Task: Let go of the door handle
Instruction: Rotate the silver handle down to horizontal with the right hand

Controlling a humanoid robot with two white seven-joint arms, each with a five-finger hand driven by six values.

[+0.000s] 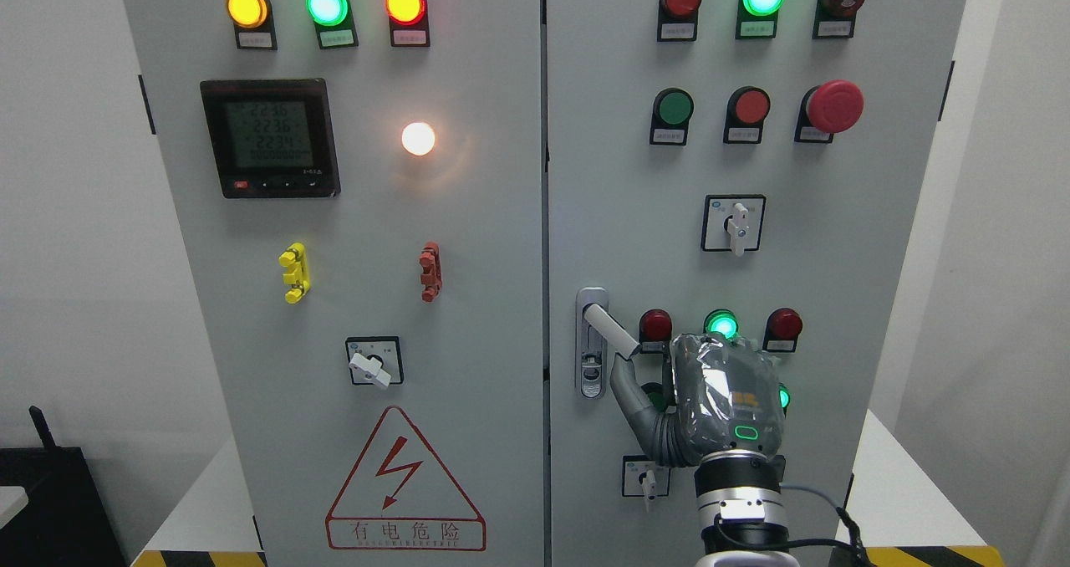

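1. A humanoid robot's right hand point(726, 400), wrapped in clear film over its grey shell, is raised in front of the right door point(752, 483) of a grey electrical cabinet, its arm entering from the bottom edge right of the middle.

2. The door handle point(608, 329), a pale lever, juts out and down to the right from its chrome lock plate point(592, 358) near the door's inner edge; swung away from the plate like this, it appears turned out of its rest position.

3. The thumb point(629, 391) reaches up to just beneath the lever's free end, touching it or nearly so. The other fingers are hidden behind the back of the hand, so whether the hand clasps the lever or has let go cannot be told from this angle.

4. Judged against the task, the release looks unfinished or only just begun, since the thumb sits so close to the lever tip.

5. The hand covers part of a cluster of indicator lamps; one green lamp point(720, 324) glows just above its knuckles.

6. On the left door, a power meter point(271, 137) is lit, and a triangular warning sign point(405, 482) explains the caution a handle here deserves.

7. The left arm does not appear.
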